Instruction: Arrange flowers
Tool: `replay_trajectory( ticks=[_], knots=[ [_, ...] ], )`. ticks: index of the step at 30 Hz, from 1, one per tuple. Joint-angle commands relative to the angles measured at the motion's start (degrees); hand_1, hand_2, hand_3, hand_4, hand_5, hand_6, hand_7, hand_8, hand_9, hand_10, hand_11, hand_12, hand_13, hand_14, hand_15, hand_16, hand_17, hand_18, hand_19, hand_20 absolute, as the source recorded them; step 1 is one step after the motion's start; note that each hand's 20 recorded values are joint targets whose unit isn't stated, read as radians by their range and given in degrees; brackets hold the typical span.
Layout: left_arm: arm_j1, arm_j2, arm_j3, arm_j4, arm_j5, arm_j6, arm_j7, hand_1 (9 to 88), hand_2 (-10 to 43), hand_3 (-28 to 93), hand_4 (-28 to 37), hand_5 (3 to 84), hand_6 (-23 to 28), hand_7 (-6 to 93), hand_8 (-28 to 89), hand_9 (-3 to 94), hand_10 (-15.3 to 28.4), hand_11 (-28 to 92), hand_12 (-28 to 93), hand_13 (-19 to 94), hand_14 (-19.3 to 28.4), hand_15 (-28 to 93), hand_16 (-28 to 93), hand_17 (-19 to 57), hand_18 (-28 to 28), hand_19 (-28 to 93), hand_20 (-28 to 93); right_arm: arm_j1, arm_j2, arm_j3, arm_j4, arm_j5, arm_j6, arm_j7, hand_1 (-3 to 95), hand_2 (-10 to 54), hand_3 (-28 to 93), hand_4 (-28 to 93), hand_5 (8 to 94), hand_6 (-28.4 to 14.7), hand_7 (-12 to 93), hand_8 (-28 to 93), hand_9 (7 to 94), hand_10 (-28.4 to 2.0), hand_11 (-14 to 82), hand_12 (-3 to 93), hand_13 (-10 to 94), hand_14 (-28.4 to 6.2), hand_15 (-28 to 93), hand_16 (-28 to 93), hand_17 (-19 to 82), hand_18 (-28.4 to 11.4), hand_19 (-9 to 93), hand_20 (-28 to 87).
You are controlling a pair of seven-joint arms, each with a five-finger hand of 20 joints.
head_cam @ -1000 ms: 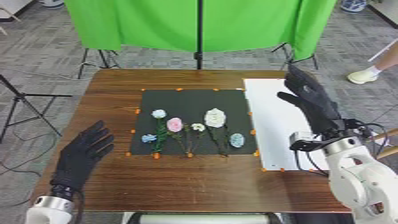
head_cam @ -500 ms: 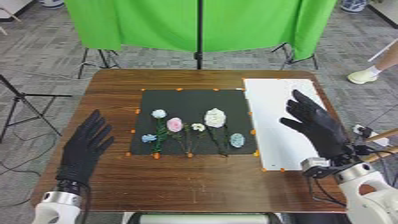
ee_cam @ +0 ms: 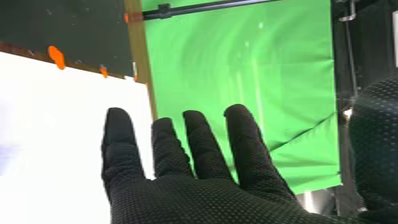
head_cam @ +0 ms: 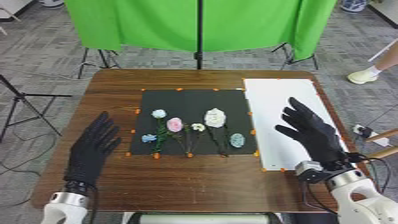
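Note:
In the head view, my right hand point(head_cam: 313, 131) is open over the white sheet point(head_cam: 273, 112), holding nothing. My left hand point(head_cam: 90, 150) is open above the table's left part, beside the black mat point(head_cam: 182, 97). Several flowers lie on the mat: a pale blue-white one point(head_cam: 159, 114), a light blue one point(head_cam: 148, 138), a pink one point(head_cam: 175, 124), a small white one point(head_cam: 198, 127), a large white one point(head_cam: 215, 117) and a pale blue one point(head_cam: 236, 140). In the right wrist view, my right hand point(ee_cam: 204, 197) has straight fingers, with the white sheet point(ee_cam: 62, 125) beyond them.
Orange marks point(head_cam: 252, 132) edge the black mat and the white sheet. The brown table point(head_cam: 200, 187) surrounds them, with a green cloth point(head_cam: 160, 30) hanging behind its far edge. A small white device and wooden legs stand past the table's right side.
My right hand has drawn back toward the robot from its place over the sheet's far part. My left hand has shifted slightly rightward, toward the mat. The flowers have stayed put.

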Motion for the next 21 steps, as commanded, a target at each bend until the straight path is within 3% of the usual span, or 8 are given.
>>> replay_trajectory(
  ticks=[1,4,8,10,13,15,18,21],
  knots=[
    [-1.0,-1.61,0.73,1.18,0.41,-0.42,-1.57,24.5,-2.8,64,-28.3,23.3,1.1,14.9,-7,18.0,7.7,7,21,13,10.9,10,8,-15.1,20.1,37,7,1.3,-0.6,-1.7,0.3,-1.6,-0.5,1.4,14.3,-6.7,78,-28,22.8,-2.2,8,-7,23.9,-8.5,-1.6,23.2,17,-9.6,-9,42,-4,-19.3,32,15],
    [-0.8,-2.35,0.27,1.43,0.81,-2.3,-2.94,24.8,-2.8,65,-28.2,23.6,1.3,15.1,-7,18.2,7.9,8,21,14,10.6,10,9,-14.8,19.5,37,7,0.1,-0.1,-1.1,-0.5,-2.3,-0.1,1.3,14.6,-6.4,78,-28,22.8,-2.4,8,-7,24.2,-8.7,-1.4,23.3,18,-9.8,-8,42,-4,-19.6,33,15],
    [-2.6,-1.2,0.42,1.8,1.46,-2.11,-2.84,25.1,-1.9,65,-28.2,23.9,1.5,15.2,-7,18.4,8.1,9,22,14,10.6,11,9,-14.5,18.8,37,7,1.3,0.9,-1.9,0.2,1.9,1.1,1.4,14.7,-6.1,78,-27,23.4,-2.5,9,-7,25.5,-9.1,-0.9,23.2,20,-10.1,-6,42,-3,-19.8,34,16],
    [-2.1,-1.9,0.58,1.95,0.86,-1.96,-3.67,25.0,-1.7,65,-28.2,24.0,1.6,15.2,-7,18.5,8.1,9,22,14,10.6,11,9,-14.5,18.7,37,7,1.7,0.5,-2.7,0.5,1.6,0.9,2.1,14.9,-6.0,78,-27,23.6,-2.5,9,-7,25.8,-9.1,-0.8,23.2,20,-10.1,-6,42,-3,-20.1,35,16],
    [-1.2,-2.98,-0.5,1.94,0.64,-5.01,-5.78,25.1,-1.5,65,-28.3,24.3,1.8,15.1,-7,18.5,8.2,9,21,14,10.6,12,9,-14.4,18.6,37,7,1.5,-0.3,-2.9,0.1,-0.1,-0.4,1.8,14.9,-5.9,78,-27,23.7,-2.5,10,-8,25.9,-9.1,-0.5,23.2,20,-10.2,-5,41,-3,-20.2,35,16],
    [-3.0,-2.67,-0.29,2.78,0.86,-6.27,-6.84,25.2,-1.4,65,-28.3,24.3,1.8,15.1,-7,18.5,8.2,9,21,14,10.6,12,9,-14.4,18.5,37,8,2.0,1.2,-3.3,-0.1,-0.6,1.1,1.7,15.0,-5.7,78,-27,24.7,-2.7,10,-8,26.6,-9.4,-0.2,23.3,21,-10.3,-5,41,-2,-20.3,35,17],
    [-4.6,-0.78,0.08,2.98,1.06,-5.91,-5.95,25.1,-1.2,65,-28.2,24.3,1.8,14.9,-7,18.7,8.4,9,21,14,10.8,12,9,-14.2,18.5,37,8,4.3,1.1,-4.1,1.8,4.6,-1.5,3.0,14.9,-5.6,79,-27,25.8,-2.7,10,-8,27.7,-9.7,0.2,23.3,22,-10.4,-4,41,-2,-20.4,36,17],
    [-3.7,-1.99,-0.37,2.31,0.25,-4.99,-7.58,25.1,-1.1,65,-28.2,24.3,1.9,14.9,-7,18.8,8.5,9,21,14,10.8,13,8,-14.1,18.4,37,8,4.9,0.9,-5.0,1.9,0.5,-4.3,4.5,15.1,-5.5,79,-27,23.5,-2.6,9,-8,24.9,-9.3,-0.8,23.2,19,-10.2,-5,41,-4,-20.1,34,16]
  ],
)
